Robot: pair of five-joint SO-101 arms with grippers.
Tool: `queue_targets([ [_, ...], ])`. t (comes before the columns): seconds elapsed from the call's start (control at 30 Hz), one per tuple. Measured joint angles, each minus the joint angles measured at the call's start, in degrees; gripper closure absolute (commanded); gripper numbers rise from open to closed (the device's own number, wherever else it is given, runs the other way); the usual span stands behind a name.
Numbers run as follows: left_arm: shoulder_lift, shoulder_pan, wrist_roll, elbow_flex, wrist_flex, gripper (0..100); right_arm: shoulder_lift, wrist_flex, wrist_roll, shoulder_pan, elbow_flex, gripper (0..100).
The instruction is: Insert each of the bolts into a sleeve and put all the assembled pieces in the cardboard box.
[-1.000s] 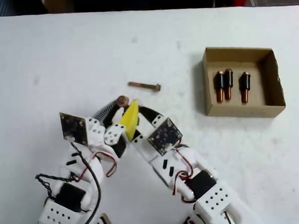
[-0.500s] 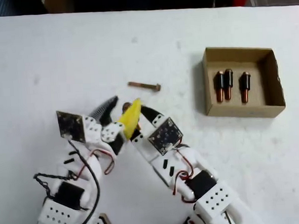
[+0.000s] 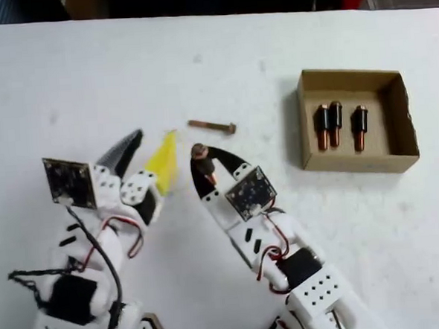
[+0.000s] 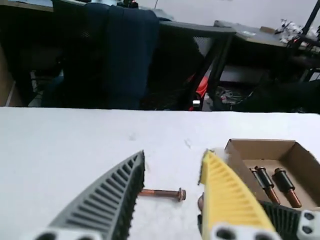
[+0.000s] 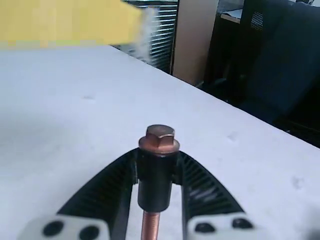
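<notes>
Tabletop: left hand withdrew from sleeved bolt.

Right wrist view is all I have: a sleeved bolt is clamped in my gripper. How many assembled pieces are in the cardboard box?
Observer: Three assembled pieces lie side by side in the cardboard box.
Operator: Any bolts left outside it?
Observer: One bare bolt lies on the table, just beyond your right gripper and its sleeved bolt.
Operator: Where is the left gripper?
Observer: The left gripper is open and empty, beside yours on the side away from the box.
</notes>
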Motion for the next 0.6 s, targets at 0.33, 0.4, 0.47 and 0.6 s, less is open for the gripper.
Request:
queue_targets([
  [0.33,-0.44,-7.3,-0.44,-8.35,15.74,98,-0.09,-0.09,0.09,4.4,1.32,98.1],
  [0.4,-0.53,-8.0,-0.44,-10.02,18.73,98,-0.09,-0.09,0.09,5.36,1.41,98.1],
  [0.47,-0.97,-8.26,-0.44,-11.6,22.59,98,-0.09,-0.09,0.09,6.15,1.41,98.1],
  [0.6,-1.41,-8.26,-2.29,-13.63,29.27,98,-0.09,-0.09,0.09,6.86,1.49,98.1],
])
